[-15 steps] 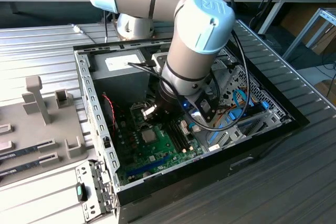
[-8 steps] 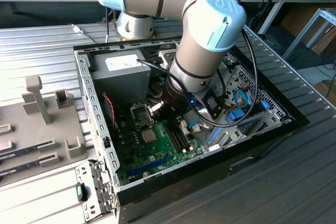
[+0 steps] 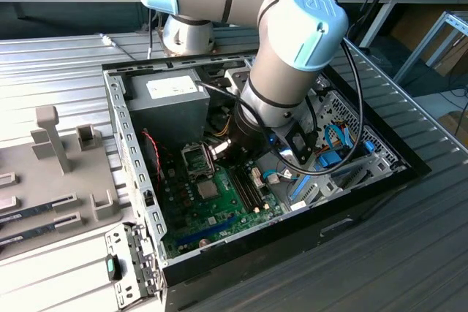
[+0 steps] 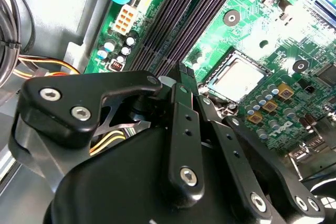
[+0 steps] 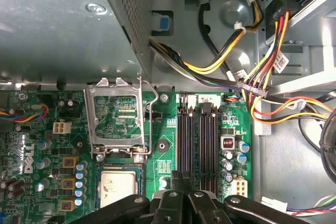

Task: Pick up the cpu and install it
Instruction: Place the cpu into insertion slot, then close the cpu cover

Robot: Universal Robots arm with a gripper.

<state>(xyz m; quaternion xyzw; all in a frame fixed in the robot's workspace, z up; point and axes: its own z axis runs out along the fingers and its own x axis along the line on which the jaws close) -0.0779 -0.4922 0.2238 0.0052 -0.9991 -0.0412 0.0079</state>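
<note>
The cpu (image 5: 119, 187) lies flat in the motherboard's socket, its silvery top facing up; it is also seen in the second wrist view (image 4: 239, 77) and the exterior view (image 3: 208, 189). The socket's metal load frame (image 5: 115, 119) stands folded open beside it, toward the power supply. My gripper (image 5: 188, 179) hovers over the board beside the socket, near the dark memory slots (image 5: 198, 135). Its black fingers (image 4: 187, 77) are pressed together with nothing between them. In the exterior view the gripper (image 3: 221, 150) reaches down into the open case.
The grey power supply box (image 3: 162, 100) stands close behind the socket. Bundles of coloured cables (image 5: 247, 72) run past the memory slots. The case's walls (image 3: 135, 173) hem the arm in. A grey fixture (image 3: 58, 144) with slots sits on the table at the exterior view's left.
</note>
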